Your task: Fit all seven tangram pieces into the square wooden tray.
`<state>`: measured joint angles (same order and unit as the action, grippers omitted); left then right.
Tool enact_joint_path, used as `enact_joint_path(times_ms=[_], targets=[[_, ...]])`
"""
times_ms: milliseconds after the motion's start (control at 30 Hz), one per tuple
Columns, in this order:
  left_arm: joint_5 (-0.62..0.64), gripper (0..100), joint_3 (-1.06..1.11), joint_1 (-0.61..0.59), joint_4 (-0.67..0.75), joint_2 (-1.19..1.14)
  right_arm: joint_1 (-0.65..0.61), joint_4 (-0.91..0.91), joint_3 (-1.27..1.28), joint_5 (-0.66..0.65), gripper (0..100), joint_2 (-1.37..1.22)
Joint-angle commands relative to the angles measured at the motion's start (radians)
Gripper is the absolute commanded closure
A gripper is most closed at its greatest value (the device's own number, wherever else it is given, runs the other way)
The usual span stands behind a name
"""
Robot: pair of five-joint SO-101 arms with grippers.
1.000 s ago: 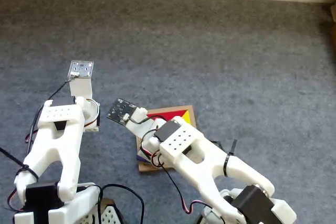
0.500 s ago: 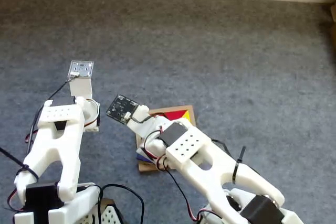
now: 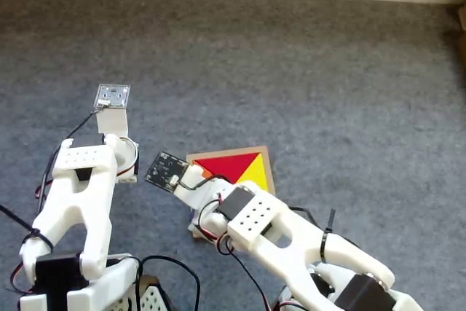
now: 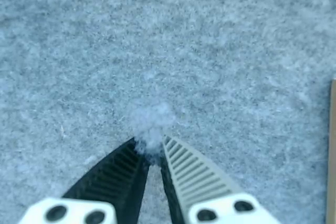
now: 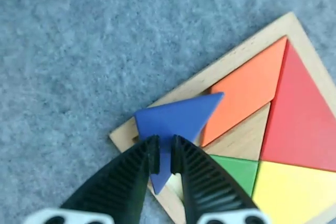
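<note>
The square wooden tray (image 5: 173, 95) lies on the grey carpet and holds an orange piece (image 5: 247, 90), a red triangle (image 5: 299, 119), a yellow piece (image 5: 294, 192) and a green piece (image 5: 239, 171), with a plain wooden triangle (image 5: 241, 142) between them. My right gripper (image 5: 164, 148) is shut on a blue triangle (image 5: 178, 119), which lies tilted over the tray's corner. In the high view the red triangle (image 3: 231, 163) and yellow piece (image 3: 255, 174) show beyond the right arm (image 3: 251, 216). My left gripper (image 4: 151, 151) is shut over bare carpet, with nothing in it.
The left arm (image 3: 80, 180) stands left of the tray (image 3: 267, 158), and the tray's rim (image 4: 332, 150) shows in the left wrist view. Open grey carpet stretches beyond and to the right of the tray. A pale wall edge runs along the far side.
The right arm has drawn back toward its base and slightly left, uncovering more of the red and yellow pieces. The left arm has not moved.
</note>
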<state>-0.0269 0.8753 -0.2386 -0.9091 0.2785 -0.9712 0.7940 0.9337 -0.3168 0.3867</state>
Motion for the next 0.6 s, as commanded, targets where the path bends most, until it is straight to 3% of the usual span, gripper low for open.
enact_joint_path(times_ms=[0,367,567], targets=[[0.0,100,-0.005,-0.008,0.008,0.033,-0.005,0.007,0.016,0.006,94.7,0.028],[0.0,100,-0.005,-0.01,0.008,0.033,0.099,0.087,0.001,-0.176,94.7,0.03],[0.0,100,-0.005,-0.01,0.006,0.033,0.097,-0.047,0.013,-0.186,94.7,0.027]])
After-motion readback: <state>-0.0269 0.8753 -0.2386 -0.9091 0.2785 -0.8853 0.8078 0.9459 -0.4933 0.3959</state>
